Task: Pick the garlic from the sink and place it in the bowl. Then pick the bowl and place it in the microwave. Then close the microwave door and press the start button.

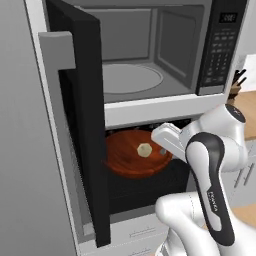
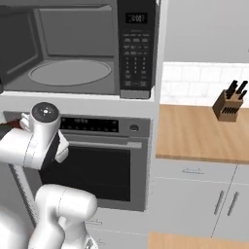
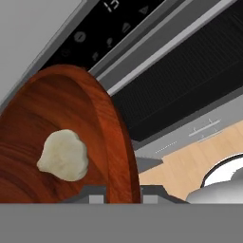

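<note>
My gripper (image 1: 163,148) is shut on the right rim of the reddish-brown bowl (image 1: 134,155) and holds it in the air in front of the oven, just below the microwave (image 1: 150,45). In the hand view the bowl's rim (image 3: 116,142) runs between my gripper's (image 3: 123,195) two tips. The off-white garlic (image 1: 144,149) lies in the middle of the bowl, and the hand view shows the garlic (image 3: 63,155) close up. The microwave door (image 1: 82,125) stands wide open at the left, and the turntable (image 1: 131,78) is bare. The keypad strip (image 2: 136,48) is on the right. The sink is out of view.
The oven (image 2: 102,170) with its control strip sits under the microwave. To the right is a wooden counter (image 2: 204,131) with a knife block (image 2: 229,104) and grey cabinet fronts below. The open door juts out toward me at the bowl's left.
</note>
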